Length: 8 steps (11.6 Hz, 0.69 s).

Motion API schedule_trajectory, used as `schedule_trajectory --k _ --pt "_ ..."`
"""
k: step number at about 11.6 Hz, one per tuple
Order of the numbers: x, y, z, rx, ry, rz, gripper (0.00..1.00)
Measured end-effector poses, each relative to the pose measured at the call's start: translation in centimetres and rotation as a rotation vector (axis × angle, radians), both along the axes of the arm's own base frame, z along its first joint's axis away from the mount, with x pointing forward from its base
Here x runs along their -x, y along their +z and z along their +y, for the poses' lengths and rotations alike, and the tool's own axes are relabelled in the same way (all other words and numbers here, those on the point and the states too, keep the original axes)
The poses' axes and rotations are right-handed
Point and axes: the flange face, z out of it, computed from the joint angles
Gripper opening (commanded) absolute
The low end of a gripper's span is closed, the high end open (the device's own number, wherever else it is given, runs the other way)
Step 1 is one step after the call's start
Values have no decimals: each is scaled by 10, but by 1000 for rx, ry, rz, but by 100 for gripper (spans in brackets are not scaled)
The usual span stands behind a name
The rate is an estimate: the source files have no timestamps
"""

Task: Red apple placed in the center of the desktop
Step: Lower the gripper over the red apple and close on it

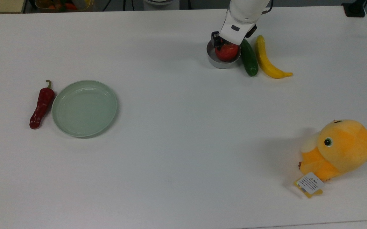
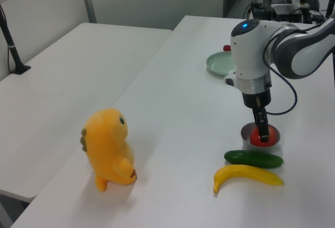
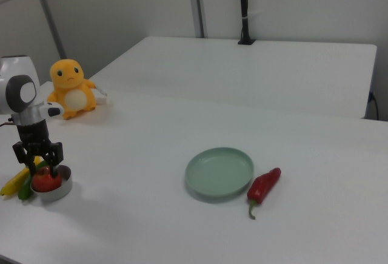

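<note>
The white table [image 1: 177, 178] carries a yellow plush toy [image 1: 337, 149] near one corner, a pale-green plate [image 1: 84, 108] with a red chili pepper [image 1: 41, 105] just beside it, and a banana [image 1: 267, 58] and cucumber [image 1: 249, 58] close to the far edge in the top view. The red apple [image 1: 226, 52] is seated in a small metal bowl [image 1: 216, 62] touching the cucumber, and the gripper [image 3: 39, 168] is lowered over it with its jaws set on either side of the fruit, pinching it.

Apple [image 1: 226, 52] in bowl [image 1: 216, 62] beside cucumber [image 1: 249, 58]
</note>
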Motion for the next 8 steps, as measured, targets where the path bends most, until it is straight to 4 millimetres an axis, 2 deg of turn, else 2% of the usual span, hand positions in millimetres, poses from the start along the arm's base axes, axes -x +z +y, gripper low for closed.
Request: schedule_trajectory --k 4,6,8 --pt "0 20 -1 -4 -7 -33 20" --pt "-2 39 -5 -13 -16 -67 20" --pt "-11 59 -17 -25 -46 -106 20"
